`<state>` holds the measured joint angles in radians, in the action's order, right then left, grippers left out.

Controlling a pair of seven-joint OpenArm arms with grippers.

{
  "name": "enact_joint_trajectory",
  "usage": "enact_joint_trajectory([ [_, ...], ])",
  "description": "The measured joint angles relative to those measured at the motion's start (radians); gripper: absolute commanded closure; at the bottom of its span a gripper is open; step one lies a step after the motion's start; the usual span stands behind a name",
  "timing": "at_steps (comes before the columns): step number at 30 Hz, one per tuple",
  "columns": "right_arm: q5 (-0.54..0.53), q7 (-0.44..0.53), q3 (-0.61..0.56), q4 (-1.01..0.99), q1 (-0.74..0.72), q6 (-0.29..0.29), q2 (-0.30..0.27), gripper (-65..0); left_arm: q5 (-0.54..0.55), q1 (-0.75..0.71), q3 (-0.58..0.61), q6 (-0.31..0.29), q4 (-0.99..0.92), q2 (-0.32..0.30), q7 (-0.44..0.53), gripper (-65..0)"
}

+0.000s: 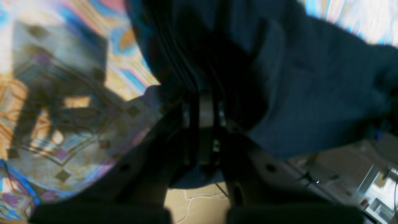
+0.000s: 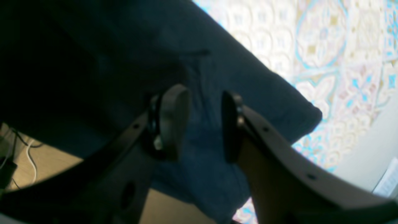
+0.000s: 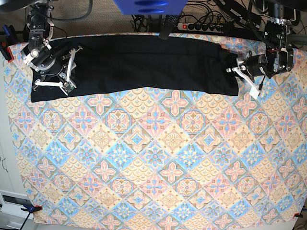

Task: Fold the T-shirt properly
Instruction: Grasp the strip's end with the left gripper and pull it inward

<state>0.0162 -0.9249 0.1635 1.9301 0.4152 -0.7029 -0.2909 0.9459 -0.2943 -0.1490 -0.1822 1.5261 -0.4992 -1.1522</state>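
Note:
The black T-shirt (image 3: 144, 64) lies as a long folded strip along the far edge of the table, on the patterned tablecloth (image 3: 158, 158). My right gripper (image 3: 71, 69) is at the strip's left end. In the right wrist view it (image 2: 202, 121) is open, with its fingers (image 2: 171, 121) apart over the dark cloth (image 2: 93, 62). My left gripper (image 3: 242, 76) is at the strip's right end. In the blurred left wrist view it (image 1: 203, 118) is closed on bunched T-shirt cloth (image 1: 311, 93), and creases run out from the tips.
A power strip and cables (image 3: 206, 26) lie beyond the table's far edge. Clamps (image 3: 5, 51) hold the tablecloth at the corners. Floor shows past the table edge in the left wrist view (image 1: 192, 199) and in the right wrist view (image 2: 46, 168).

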Motion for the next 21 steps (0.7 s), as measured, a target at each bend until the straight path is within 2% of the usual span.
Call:
enact_joint_trajectory([
  [2, 0.008, -0.011, 0.001, 0.0, 0.002, 0.0, -0.002, -20.4, 0.009, -0.007, -0.05, -0.003, 0.0, 0.014, -0.014, 0.0],
  [5, 0.004, -0.01, 0.001, 0.0, 0.0, 0.0, -0.003, -20.4, 0.004, -0.01, -0.119, -0.002, 0.0, 0.005, -0.019, 0.0],
  [21, 0.003, -0.007, 0.001, 0.0, 0.0, 0.0, -0.003, -20.4, 0.001, -0.007, -0.234, -0.005, -0.005, -0.206, 0.016, 0.0],
])
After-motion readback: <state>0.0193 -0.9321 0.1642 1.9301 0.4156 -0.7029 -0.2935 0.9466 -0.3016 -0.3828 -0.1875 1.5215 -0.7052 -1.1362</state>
